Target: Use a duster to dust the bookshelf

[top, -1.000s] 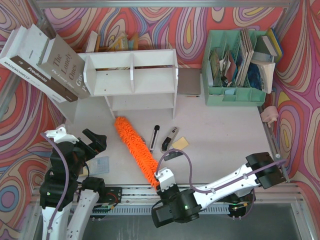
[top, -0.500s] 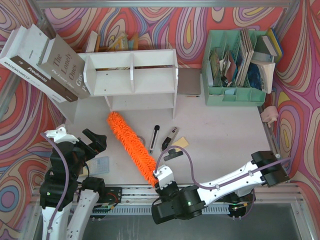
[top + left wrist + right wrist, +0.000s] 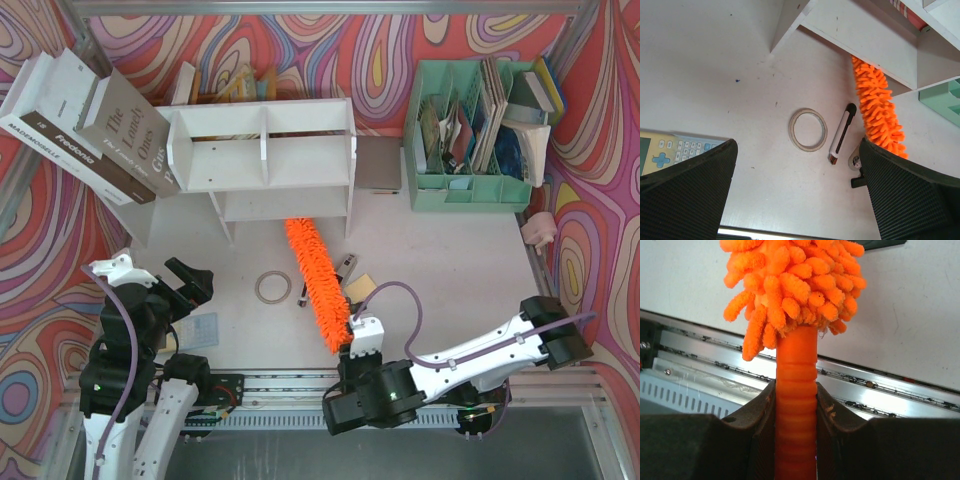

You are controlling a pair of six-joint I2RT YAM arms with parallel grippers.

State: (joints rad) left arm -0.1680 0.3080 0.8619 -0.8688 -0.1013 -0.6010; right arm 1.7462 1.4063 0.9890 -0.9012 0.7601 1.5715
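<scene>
Half a second ago the duster [image 3: 318,280] pointed at the left leg of the bookshelf [image 3: 262,150]; it has since swung right, uncovering a tape ring [image 3: 271,288] on the table [image 3: 450,270]. Its tip now disappears under the lower tier right of centre, and its strands hide part of a slim knife [image 3: 842,135]. The right gripper [image 3: 796,390] sits low at the near edge, clamped on the orange handle with its forearm stretched rightward, while the left gripper [image 3: 188,282] hangs spread and holds nothing.

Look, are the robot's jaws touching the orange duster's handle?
Touching. The right wrist view shows the jaws of the right gripper squeezing the duster handle, no gap on either side.
</scene>
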